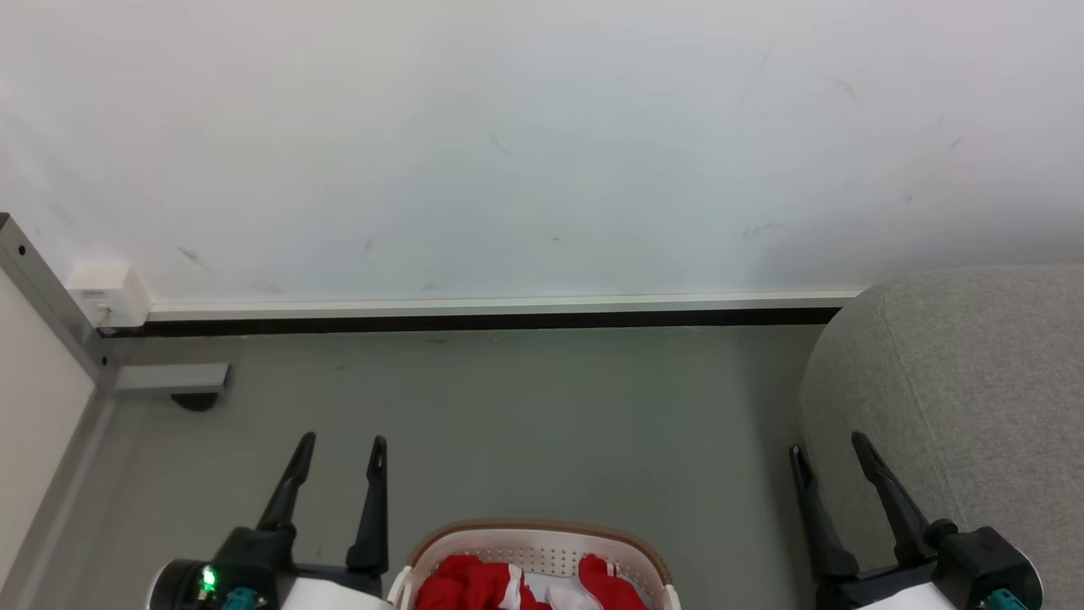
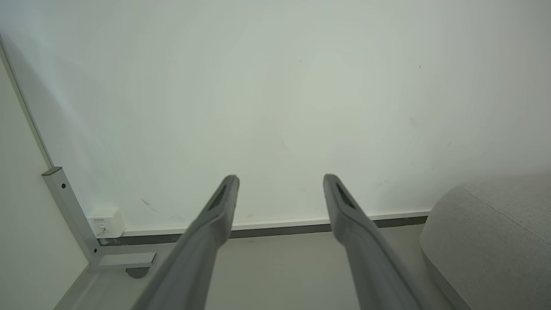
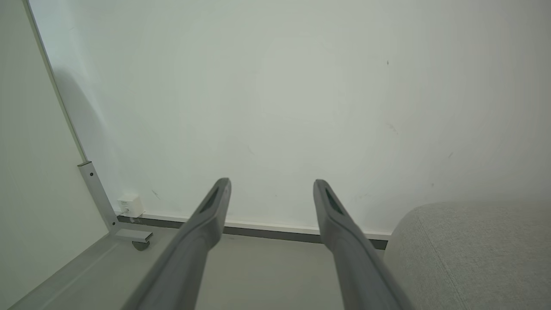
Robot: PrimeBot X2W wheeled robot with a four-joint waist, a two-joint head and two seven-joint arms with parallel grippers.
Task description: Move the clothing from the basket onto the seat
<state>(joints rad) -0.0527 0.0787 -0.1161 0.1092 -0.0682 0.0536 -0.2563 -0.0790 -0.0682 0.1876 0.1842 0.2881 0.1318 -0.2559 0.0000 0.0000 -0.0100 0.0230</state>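
Inside perforated basket (image 1: 542, 555); crumpled clothing (image 1: 474, 583)

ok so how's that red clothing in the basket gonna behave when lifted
Probably floppy: the clothing lies crumpled in folds in the basket, so it should sag and trail. Likely light, being cloth. A hanging fold might catch the basket.

Left tool (image 2: 280, 181) fingers spread, empty, facing white wall (image 2: 275, 94); grey seat (image 2: 490, 241) at right.
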